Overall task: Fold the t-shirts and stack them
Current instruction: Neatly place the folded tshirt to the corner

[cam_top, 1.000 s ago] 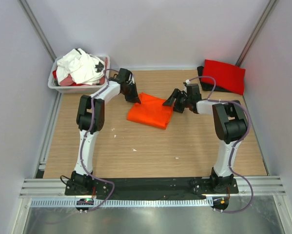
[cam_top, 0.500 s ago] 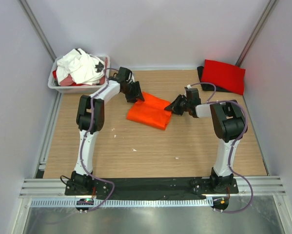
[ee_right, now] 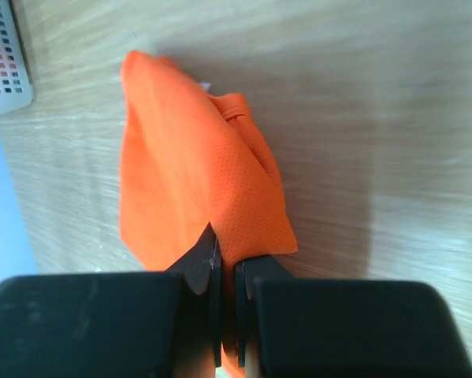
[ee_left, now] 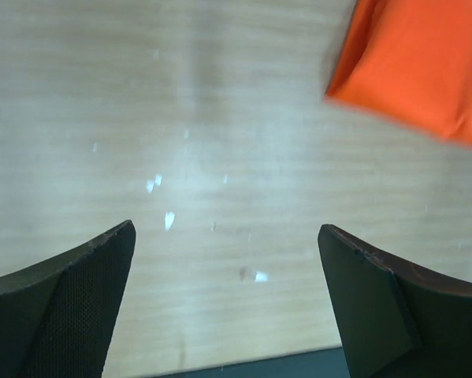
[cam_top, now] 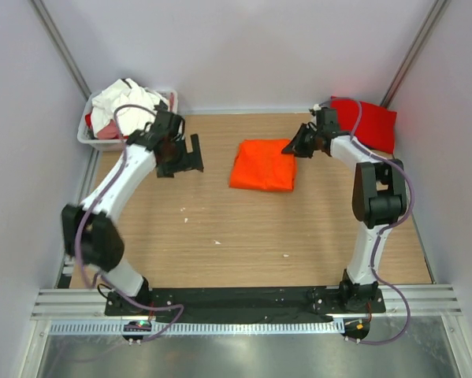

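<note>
Folded orange t-shirt (cam_top: 263, 164) being lifted off the table (cam_top: 220, 228), right claw (ee_right: 226, 256) pinched tight on its far right corner, left claw (cam_top: 193, 155) spread wide well left of it, red t-shirt (cam_top: 366, 122) beyond its right side

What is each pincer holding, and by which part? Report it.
Right pincer grips the orange t-shirt by its far right corner. Left pincer is open, holding nothing.
</note>
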You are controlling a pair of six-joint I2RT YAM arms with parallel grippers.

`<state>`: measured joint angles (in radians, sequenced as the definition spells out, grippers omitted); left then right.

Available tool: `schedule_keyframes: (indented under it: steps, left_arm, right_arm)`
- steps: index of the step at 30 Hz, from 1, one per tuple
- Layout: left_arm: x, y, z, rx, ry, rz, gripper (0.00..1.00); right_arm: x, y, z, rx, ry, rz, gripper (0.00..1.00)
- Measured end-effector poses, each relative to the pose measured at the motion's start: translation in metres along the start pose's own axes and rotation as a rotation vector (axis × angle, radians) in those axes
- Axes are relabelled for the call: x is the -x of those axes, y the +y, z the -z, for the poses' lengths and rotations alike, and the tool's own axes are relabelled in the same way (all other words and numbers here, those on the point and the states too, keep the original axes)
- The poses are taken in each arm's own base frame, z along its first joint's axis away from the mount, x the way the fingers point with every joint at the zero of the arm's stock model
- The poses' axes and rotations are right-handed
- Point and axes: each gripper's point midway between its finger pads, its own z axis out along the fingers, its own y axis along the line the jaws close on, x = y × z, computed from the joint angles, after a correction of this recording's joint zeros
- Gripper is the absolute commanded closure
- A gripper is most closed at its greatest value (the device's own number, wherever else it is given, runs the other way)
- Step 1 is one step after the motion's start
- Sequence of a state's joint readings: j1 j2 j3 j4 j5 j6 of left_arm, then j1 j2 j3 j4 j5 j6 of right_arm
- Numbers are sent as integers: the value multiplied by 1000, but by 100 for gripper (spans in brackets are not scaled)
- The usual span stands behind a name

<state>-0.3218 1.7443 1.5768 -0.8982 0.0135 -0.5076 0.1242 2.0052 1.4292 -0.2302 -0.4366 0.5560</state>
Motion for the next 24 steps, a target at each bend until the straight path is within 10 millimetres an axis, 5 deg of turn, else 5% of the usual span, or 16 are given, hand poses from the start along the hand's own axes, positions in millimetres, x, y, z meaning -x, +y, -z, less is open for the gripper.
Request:
schedule_keyframes:
  steps: [4,9,11,17,24]
  left_arm:
    - [-55,16,62,-57,-69,-30,2]
    - [-137,43,63,-75,31,-29,0]
    - [-154,52,63,-66,54,-23,0]
    - [-148,50,93,-125,-68,-27,0]
    - [-141,50,102,-137,-130,-25,0]
  right_arm:
    - [51,5,31,-25,-58,76,99]
    - [115,10,76,-88,-151,175,99]
    - [142,6,90,-122,-189,197,99]
    - [194,-7,108,-182,-250,239,99]
    - [205,-29,113,-216,-245,239,99]
